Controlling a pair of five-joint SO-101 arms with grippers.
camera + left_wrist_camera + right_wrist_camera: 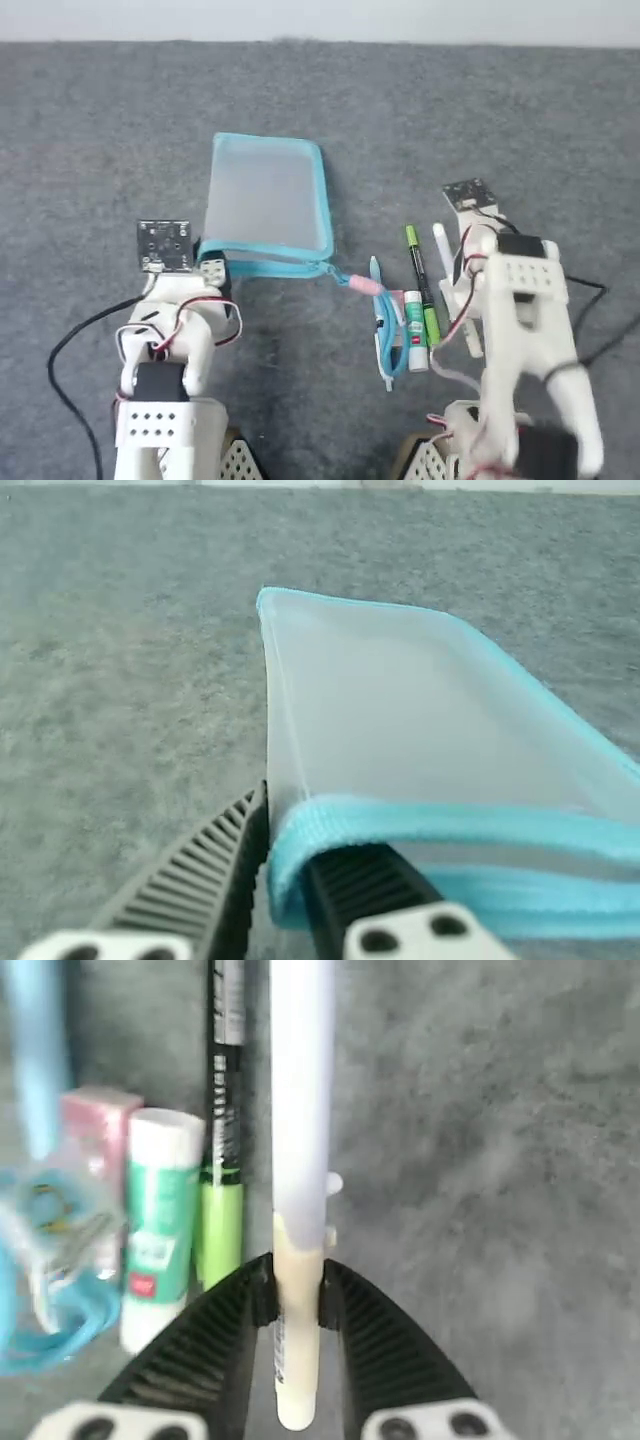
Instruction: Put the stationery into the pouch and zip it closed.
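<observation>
The pouch [268, 200] rim is clamped by the left gripper [287, 842]; a white pen [300, 1110], outside it, is grasped by the right gripper [297, 1285].

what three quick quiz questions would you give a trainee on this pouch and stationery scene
1. True or false: the right gripper is shut on the white pen.
2. What does the left gripper grip? A a mug; B the pouch, at its edge; C nothing.
3. Fill in: the green pen lies between the white pen and the ____.

Key: 1 true; 2 B; 3 glue stick.
</observation>
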